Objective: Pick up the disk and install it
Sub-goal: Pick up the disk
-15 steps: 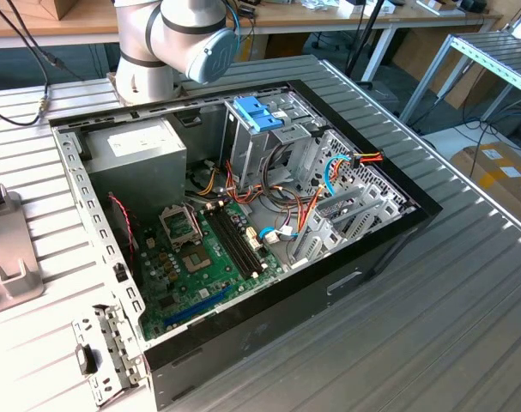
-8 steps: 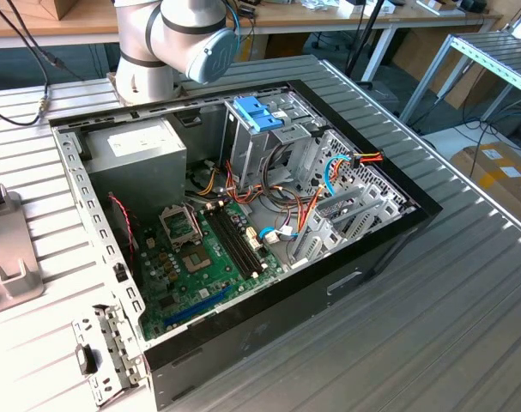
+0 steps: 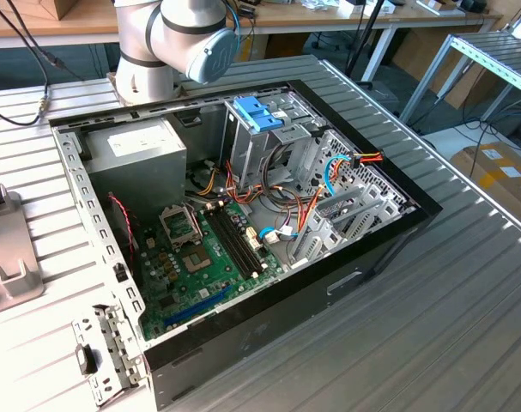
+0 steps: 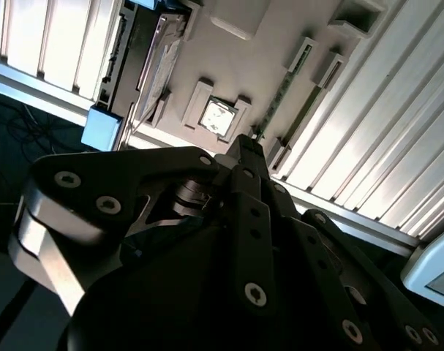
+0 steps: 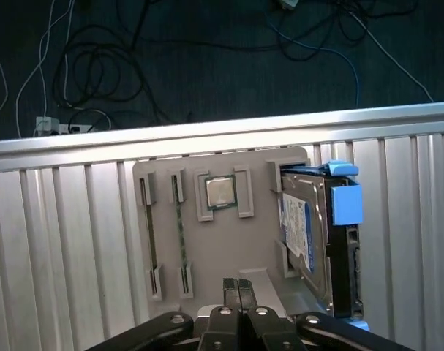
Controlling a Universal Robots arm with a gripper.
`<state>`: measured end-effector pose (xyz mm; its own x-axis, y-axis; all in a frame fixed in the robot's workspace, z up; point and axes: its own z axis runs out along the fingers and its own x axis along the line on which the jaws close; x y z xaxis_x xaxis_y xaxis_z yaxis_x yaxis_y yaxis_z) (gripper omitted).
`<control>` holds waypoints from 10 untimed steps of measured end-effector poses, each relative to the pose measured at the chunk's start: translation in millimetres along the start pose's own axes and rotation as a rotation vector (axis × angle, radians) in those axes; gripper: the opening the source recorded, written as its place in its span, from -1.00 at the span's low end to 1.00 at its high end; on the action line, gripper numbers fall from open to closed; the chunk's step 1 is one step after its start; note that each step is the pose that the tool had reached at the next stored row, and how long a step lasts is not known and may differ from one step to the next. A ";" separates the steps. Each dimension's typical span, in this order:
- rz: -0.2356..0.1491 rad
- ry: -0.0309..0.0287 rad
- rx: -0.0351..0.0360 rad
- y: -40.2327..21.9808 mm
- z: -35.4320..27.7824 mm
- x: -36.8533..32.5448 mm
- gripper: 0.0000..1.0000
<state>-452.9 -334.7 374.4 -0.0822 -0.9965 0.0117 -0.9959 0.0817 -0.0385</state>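
Note:
The disk (image 5: 303,232) stands on its edge in a slot at one side of a grey holder tray (image 5: 207,256), white-and-blue label facing the tray's middle and blue plastic pieces (image 5: 346,203) on its sides. My gripper (image 5: 238,282) hovers above the tray's near rim, its two black fingers pressed together with nothing between them, a short way to the side of the disk. In the second wrist view the disk (image 4: 157,64) lies beyond the fingertips (image 4: 245,143), its blue piece (image 4: 102,127) at the tray's edge.
The tray also holds a processor chip (image 5: 220,191) and two memory sticks (image 5: 181,227). In the exterior view the open computer case (image 3: 243,215) lies on the ribbed metal table, with a blue-handled drive cage (image 3: 258,113), power supply box (image 3: 138,159) and the tray (image 3: 4,257) at the left.

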 end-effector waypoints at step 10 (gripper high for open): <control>-0.076 -0.0029 0.0009 0.0 0.0 0.0 -0.79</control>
<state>-452.9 -334.7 374.4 -0.0064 -0.9999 0.0116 -0.9992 0.0060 -0.0385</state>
